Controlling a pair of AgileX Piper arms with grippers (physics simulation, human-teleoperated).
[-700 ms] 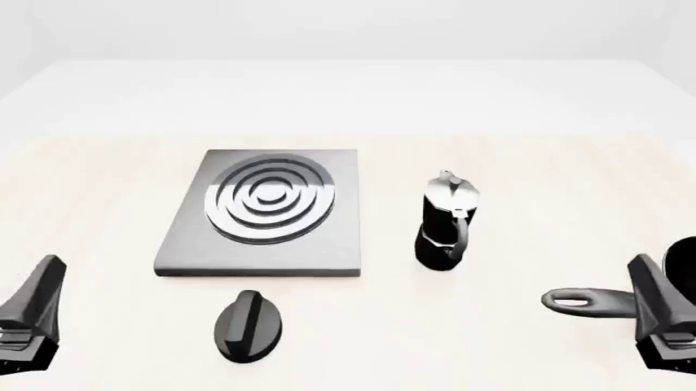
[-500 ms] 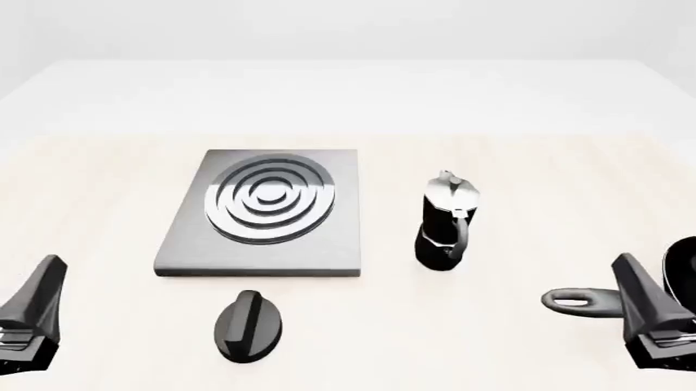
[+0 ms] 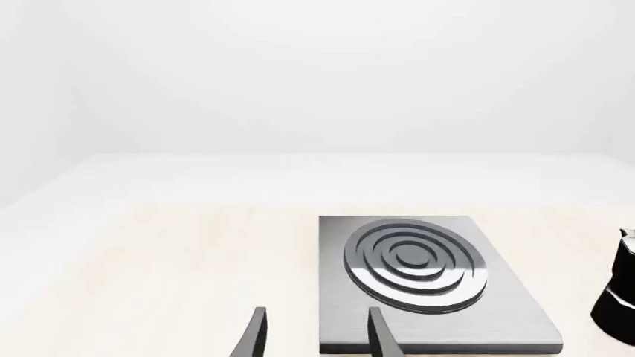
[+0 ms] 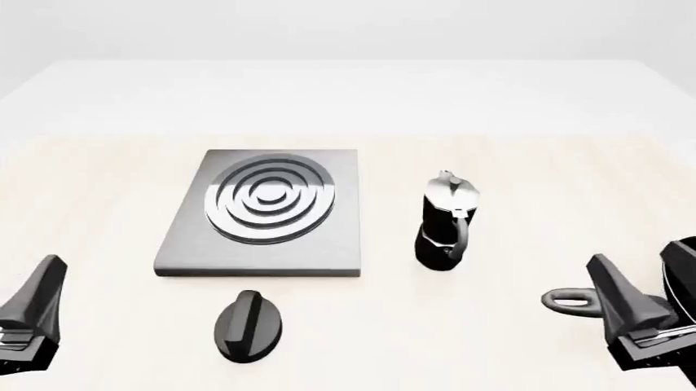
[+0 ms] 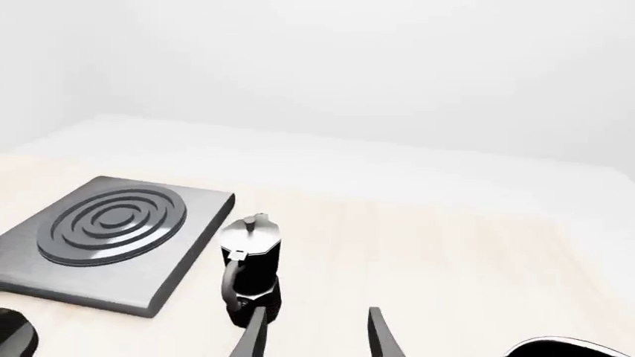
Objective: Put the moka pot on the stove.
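We find the moka pot (image 4: 446, 221) standing upright on the table, just right of the stove (image 4: 267, 213) and apart from it, its curved handle facing the near edge. The right gripper (image 4: 636, 314) sits low at the near right with its fingers spread and nothing between them; the left gripper (image 4: 33, 314) is likewise parted and empty at the near left. Our principal concern is the black pan (image 4: 609, 295), whose long handle lies directly beside the right gripper and between it and the pot: a low approach could snag or drag it. We also judge the pot tall and narrow, so an off-centre push would likely tip it. The oval knob (image 4: 248, 324) lies clear of the likely path.
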